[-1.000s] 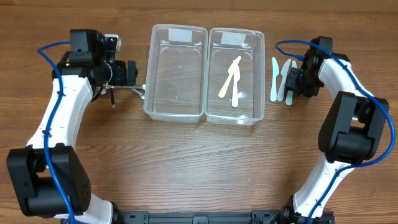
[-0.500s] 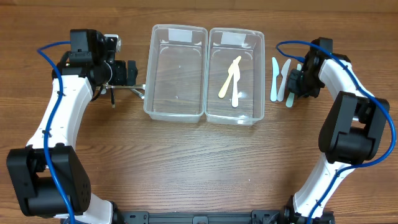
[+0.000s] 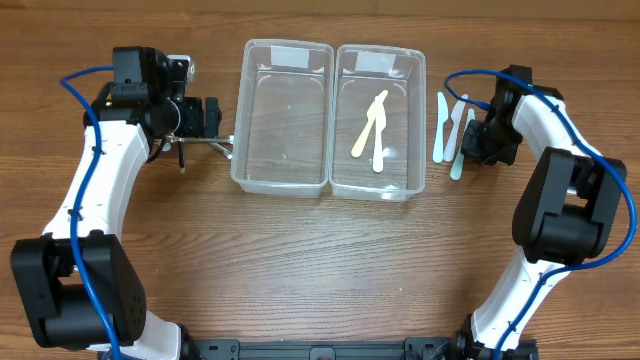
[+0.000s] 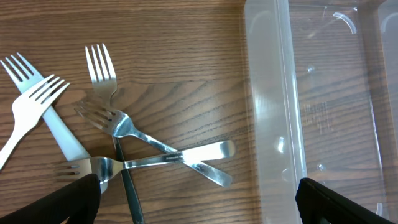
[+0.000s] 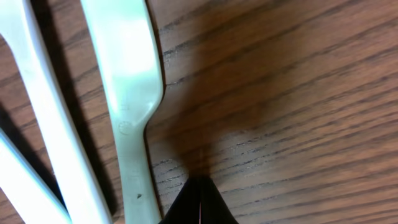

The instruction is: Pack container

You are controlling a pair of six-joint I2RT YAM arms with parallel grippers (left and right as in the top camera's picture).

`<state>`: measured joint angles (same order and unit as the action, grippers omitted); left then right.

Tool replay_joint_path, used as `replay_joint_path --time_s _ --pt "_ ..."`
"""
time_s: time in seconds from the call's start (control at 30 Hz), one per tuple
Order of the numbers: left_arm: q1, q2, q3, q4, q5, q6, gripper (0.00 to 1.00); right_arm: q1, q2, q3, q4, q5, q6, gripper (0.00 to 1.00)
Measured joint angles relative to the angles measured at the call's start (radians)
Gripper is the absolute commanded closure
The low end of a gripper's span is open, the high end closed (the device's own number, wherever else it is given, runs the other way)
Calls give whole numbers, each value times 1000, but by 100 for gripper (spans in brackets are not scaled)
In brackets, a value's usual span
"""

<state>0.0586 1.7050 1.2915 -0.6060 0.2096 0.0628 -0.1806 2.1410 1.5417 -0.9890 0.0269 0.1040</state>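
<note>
Two clear containers stand side by side at the table's middle: the left one [image 3: 283, 115] is empty, and the right one [image 3: 400, 120] holds two cream utensils [image 3: 372, 125]. Right of them lie white plastic knives [image 3: 441, 125] and a pale green one [image 5: 127, 93]. My right gripper [image 5: 199, 208] is shut with nothing between its tips, just right of the green knife's handle. In the overhead view it [image 3: 480, 140] sits beside those knives. My left gripper [image 4: 199, 208] stands wide open above metal forks [image 4: 149, 146] and white plastic forks [image 4: 31, 106], holding nothing.
The forks lie in a crossed heap left of the empty container's wall [image 4: 273, 124]. Bare wood table [image 3: 320, 260] stretches in front of both containers. Blue cables loop off both arms.
My right gripper has closed, empty. The pale green knife has slid a little left and tilted. The left arm has not moved.
</note>
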Motion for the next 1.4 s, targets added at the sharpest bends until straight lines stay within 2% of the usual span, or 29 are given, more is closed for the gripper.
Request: replay_joint_path --time_s 0.2,0.3,0.43,0.87,1.13,1.27,1.4 --pt "0 0 0 0 0 0 0 -1 8 42 -9 4 -3 60" --pt "0 0 0 0 0 0 0 -2 12 108 -1 -11 -7 54" --pt "0 0 0 0 0 0 0 -1 12 165 56 -33 -22 54" --pt "0 0 0 0 0 0 0 -1 16 166 133 -49 -27 54" --pt "0 0 0 0 0 0 0 0 110 169 131 -50 -27 55" --pt "0 0 0 0 0 0 0 3 112 172 132 -53 -26 69" --pt "0 0 0 0 0 0 0 3 112 172 113 -49 -29 76"
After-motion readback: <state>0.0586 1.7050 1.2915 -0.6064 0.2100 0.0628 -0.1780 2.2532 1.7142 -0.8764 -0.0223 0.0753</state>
